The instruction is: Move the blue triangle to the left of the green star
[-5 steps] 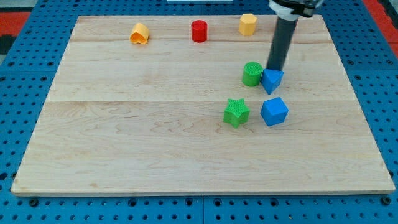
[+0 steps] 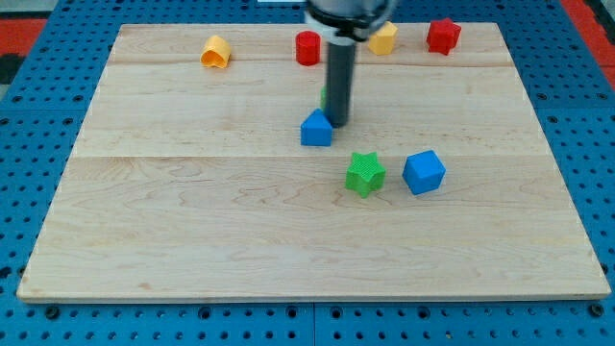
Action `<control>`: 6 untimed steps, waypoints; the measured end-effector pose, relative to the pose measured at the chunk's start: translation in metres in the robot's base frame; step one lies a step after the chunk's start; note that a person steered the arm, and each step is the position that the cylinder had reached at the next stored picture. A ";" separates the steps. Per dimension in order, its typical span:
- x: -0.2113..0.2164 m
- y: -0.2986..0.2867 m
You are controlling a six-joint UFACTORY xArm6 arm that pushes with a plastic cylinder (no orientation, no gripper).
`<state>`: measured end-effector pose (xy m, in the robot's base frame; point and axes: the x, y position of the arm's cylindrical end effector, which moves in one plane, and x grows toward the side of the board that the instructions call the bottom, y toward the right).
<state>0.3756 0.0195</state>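
Observation:
The blue triangle (image 2: 315, 129) lies near the middle of the wooden board (image 2: 192, 221). The green star (image 2: 364, 174) lies below and to the right of it. My tip (image 2: 338, 123) touches the blue triangle's upper right side. The rod hides most of a green block (image 2: 325, 97) just behind it; only a sliver of green shows at the rod's left edge.
A blue cube (image 2: 424, 172) lies right of the green star. Along the view's top edge stand an orange block (image 2: 215, 52), a red cylinder (image 2: 307, 47), a yellow block (image 2: 384, 38) and a red star (image 2: 443, 36).
My tip has moved left across the board, pushing the blue triangle and the green block left with it. The red star, hidden by the rod before, now shows.

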 end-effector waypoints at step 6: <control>0.027 -0.065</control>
